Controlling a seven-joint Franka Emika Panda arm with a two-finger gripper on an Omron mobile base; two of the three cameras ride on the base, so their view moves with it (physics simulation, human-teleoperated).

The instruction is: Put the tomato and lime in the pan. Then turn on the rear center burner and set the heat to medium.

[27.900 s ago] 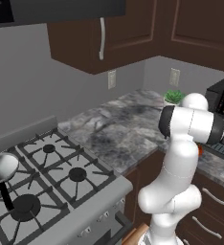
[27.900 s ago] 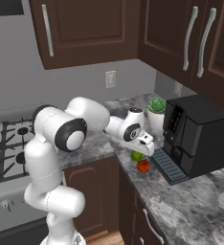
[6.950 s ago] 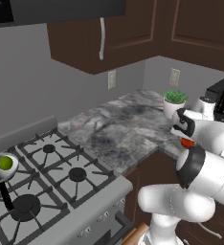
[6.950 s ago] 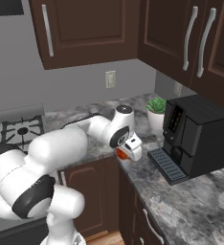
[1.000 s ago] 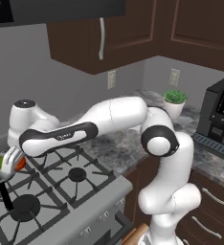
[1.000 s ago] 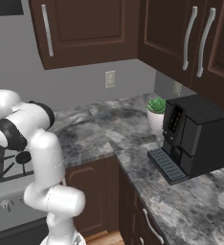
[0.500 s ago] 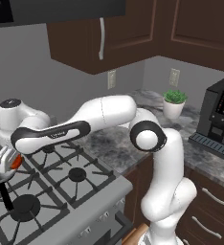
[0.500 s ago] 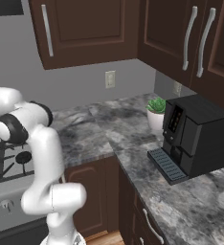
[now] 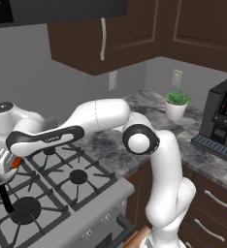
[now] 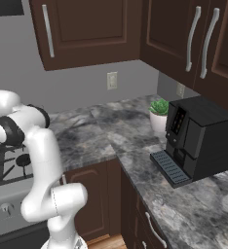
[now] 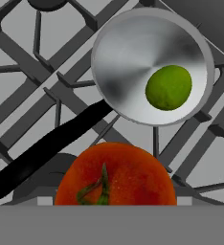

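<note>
Your hand view showed one lime [image 11: 169,87] lying in the pan [image 11: 133,52]; your jaws gripped one tomato [image 9: 16,162] above it.

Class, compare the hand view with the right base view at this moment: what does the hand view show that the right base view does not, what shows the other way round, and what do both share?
Hand view alone: the lime lying inside the pan, the pan's black handle, and the tomato close to the camera, not yet in the pan.

Right base view alone: the coffee machine, the potted plant, the marble counter, the wall outlet and the dark cabinets.

Both: the black stove grates.
</note>
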